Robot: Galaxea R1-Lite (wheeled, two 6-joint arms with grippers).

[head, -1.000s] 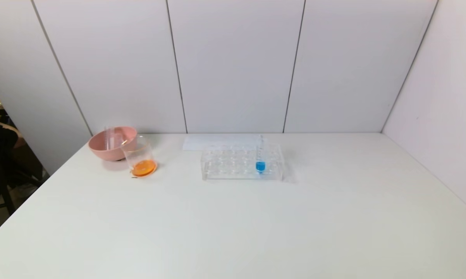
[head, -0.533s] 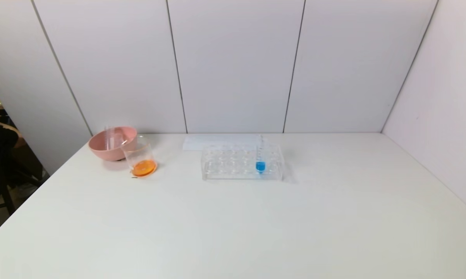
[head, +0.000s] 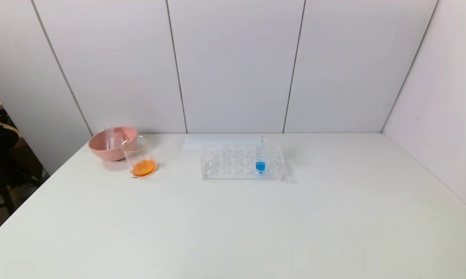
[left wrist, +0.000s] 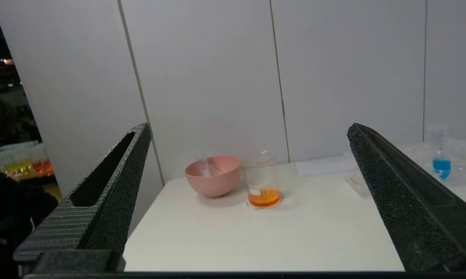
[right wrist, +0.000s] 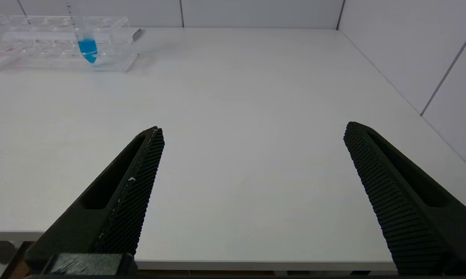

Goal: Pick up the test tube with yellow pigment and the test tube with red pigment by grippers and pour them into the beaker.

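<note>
Both grippers [left wrist: 248, 131] [right wrist: 252, 131] wide, beaker [left wrist: 260, 182] well apart.

You see the clear beaker [head: 140, 157] standing upright on the white table, orange liquid pooled in its bottom.

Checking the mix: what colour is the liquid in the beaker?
Orange, pooled at the bottom of the beaker; clearest in the left wrist view.

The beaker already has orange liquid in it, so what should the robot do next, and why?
Probably nothing more than keep both arms back. The beaker holds orange liquid, the rack keeps only the blue tube, and empty tubes seem to lie in the pink bowl. Both end effectors, left and right, are open and empty.
</note>
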